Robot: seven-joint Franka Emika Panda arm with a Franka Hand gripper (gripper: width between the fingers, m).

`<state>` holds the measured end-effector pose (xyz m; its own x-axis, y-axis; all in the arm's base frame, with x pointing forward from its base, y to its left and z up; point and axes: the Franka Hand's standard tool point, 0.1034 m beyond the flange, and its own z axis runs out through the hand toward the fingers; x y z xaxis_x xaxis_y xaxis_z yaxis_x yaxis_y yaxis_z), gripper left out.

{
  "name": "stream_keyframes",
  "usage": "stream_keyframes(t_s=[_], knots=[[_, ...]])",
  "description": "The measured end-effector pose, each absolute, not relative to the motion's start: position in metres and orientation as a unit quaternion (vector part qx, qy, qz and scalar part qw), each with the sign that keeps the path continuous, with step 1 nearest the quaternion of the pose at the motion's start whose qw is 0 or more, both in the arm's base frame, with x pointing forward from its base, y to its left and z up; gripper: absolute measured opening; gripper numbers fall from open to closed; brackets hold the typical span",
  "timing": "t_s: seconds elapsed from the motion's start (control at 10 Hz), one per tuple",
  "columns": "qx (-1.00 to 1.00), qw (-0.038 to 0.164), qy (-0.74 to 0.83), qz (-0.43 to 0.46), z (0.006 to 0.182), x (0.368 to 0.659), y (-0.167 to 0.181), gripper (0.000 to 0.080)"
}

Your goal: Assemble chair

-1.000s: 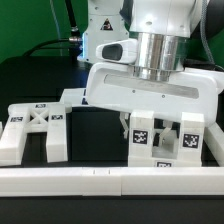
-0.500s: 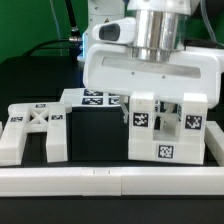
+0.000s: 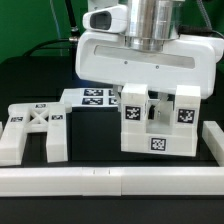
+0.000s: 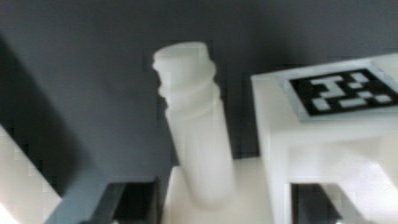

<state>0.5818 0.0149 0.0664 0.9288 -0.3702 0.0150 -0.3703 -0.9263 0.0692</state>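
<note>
My end effector (image 3: 152, 100) hangs over the black bench (image 3: 95, 135) with its fingers (image 4: 128, 205) drawn narrow, closed on the white part that a ridged white post (image 4: 196, 130) sticks out of in the wrist view. The post belongs to the chair block (image 3: 158, 140), a chunky white piece carrying three black-and-white tags, which sits directly under my white housing, toward the bench's near edge on the exterior view's right. Its underside is clear of the bench. In the wrist view a tagged corner of the same block shows just beside the post. The braced frame (image 3: 35, 130), with its X-shaped cross, lies flat near the same edge on the exterior view's left, well apart from the block. The marker board (image 3: 92, 97) lies farther back, between the two. A long white rail (image 3: 100, 180) runs along the near edge.
</note>
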Motion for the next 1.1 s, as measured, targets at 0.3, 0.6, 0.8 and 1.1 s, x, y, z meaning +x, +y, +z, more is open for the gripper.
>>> stream_keyframes(t_s=[0.3,0.6,0.8,1.1], knots=[[0.980,0.033,-0.170,-0.101,0.078,0.572,0.004,0.0325],[0.963,0.036,-0.179,-0.198,0.083,0.568,-0.009,0.0326],[0.948,0.041,-0.185,-0.254,0.081,0.562,-0.017,0.0327],[0.924,0.024,-0.163,-0.344,0.079,0.551,-0.027,0.0327]])
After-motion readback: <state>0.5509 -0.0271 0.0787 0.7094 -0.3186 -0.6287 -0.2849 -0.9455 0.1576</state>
